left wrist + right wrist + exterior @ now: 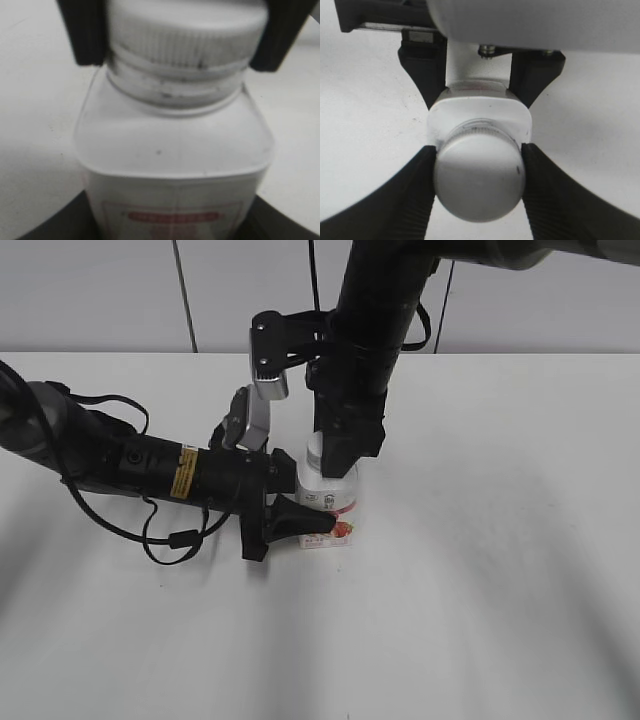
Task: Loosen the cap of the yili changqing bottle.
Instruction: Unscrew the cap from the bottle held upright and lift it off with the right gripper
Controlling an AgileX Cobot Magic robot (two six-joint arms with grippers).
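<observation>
Squat white plastic bottle (328,498) upright on white desk (500,570): left gripper (300,520) jaws clamp body, right gripper (479,185) jaws pinch ribbed white screw cap (479,182).

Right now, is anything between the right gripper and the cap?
Nothing visible. The right gripper already has its fingers pressed on both sides of the cap, while the left gripper holds the bottle.
</observation>
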